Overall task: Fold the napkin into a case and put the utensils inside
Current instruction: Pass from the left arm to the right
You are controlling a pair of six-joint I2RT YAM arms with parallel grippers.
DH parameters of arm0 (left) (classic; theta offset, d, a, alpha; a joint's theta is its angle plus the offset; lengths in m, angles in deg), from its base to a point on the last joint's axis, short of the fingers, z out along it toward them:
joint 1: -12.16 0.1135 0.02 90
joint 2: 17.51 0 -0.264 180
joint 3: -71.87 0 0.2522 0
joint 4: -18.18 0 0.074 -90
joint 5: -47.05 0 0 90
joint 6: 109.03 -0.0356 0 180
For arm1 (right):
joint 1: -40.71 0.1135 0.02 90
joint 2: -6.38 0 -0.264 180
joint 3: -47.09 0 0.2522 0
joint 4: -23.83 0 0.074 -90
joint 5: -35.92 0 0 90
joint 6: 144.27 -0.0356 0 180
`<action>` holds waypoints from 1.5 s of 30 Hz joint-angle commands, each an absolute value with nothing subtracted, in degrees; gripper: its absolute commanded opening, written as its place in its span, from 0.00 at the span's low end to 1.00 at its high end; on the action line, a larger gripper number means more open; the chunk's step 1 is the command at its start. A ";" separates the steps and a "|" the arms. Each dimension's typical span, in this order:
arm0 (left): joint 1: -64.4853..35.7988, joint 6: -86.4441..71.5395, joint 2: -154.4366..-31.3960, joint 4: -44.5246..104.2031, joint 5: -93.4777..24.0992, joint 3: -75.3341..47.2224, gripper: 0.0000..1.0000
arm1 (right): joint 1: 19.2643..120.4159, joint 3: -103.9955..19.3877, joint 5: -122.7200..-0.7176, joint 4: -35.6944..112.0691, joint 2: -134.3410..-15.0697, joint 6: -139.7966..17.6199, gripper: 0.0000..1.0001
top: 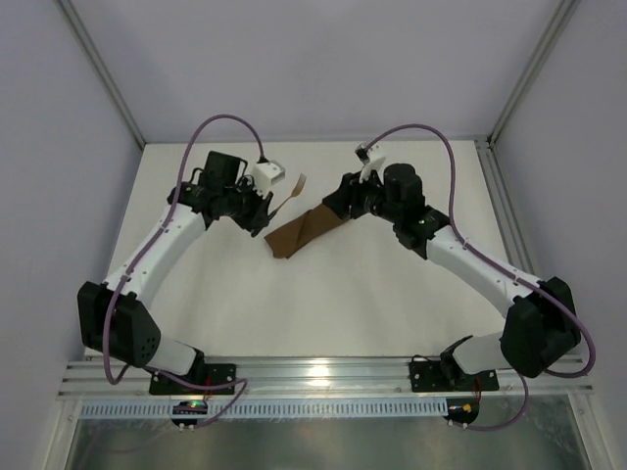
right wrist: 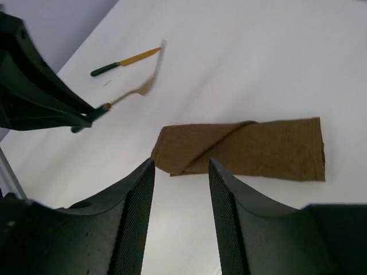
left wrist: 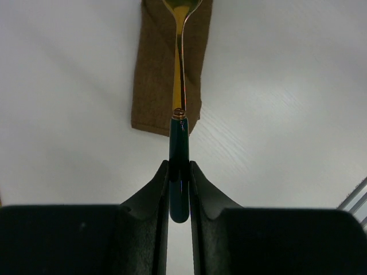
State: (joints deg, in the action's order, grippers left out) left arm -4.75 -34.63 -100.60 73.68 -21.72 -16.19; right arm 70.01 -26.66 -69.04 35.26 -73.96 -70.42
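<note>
The brown napkin (top: 306, 231) lies folded into a narrow case with a diagonal layered edge (right wrist: 212, 143). My left gripper (left wrist: 179, 166) is shut on the dark handle of one utensil (left wrist: 179, 86). Its gold head reaches out above the case (left wrist: 155, 74). In the right wrist view this utensil (right wrist: 129, 96) looks blurred. The other utensil, a knife (top: 296, 184), lies on the table beyond the case (right wrist: 123, 60). My right gripper (right wrist: 180, 163) is open and holds nothing. It hovers just short of the case's diagonal end, and in the top view it (top: 338, 208) is at the case's far right end.
The white table (top: 323, 304) is enclosed by pale walls on the left, back and right. A metal rail (top: 323, 372) with both arm bases runs along the near edge. The left gripper body (right wrist: 34, 97) fills the left of the right wrist view.
</note>
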 commanded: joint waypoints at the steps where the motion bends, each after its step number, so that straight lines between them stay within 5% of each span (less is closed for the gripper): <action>1: -9.10 -38.61 -103.11 77.46 -21.51 -20.89 0.00 | 72.09 -28.63 -75.16 26.52 -70.89 -64.07 0.48; 8: -14.29 -43.20 -106.46 83.62 -18.34 -27.23 0.00 | 72.97 -20.48 -94.57 22.57 -62.53 -27.04 0.59; 18: -21.24 -30.91 -102.76 73.26 -24.74 -26.00 0.00 | 74.72 -9.92 -62.28 -2.98 -69.03 -98.72 0.49; 45: -22.82 -28.52 -107.16 64.38 -32.05 -23.89 0.00 | 76.22 -4.98 -51.35 0.42 -69.64 -110.87 0.49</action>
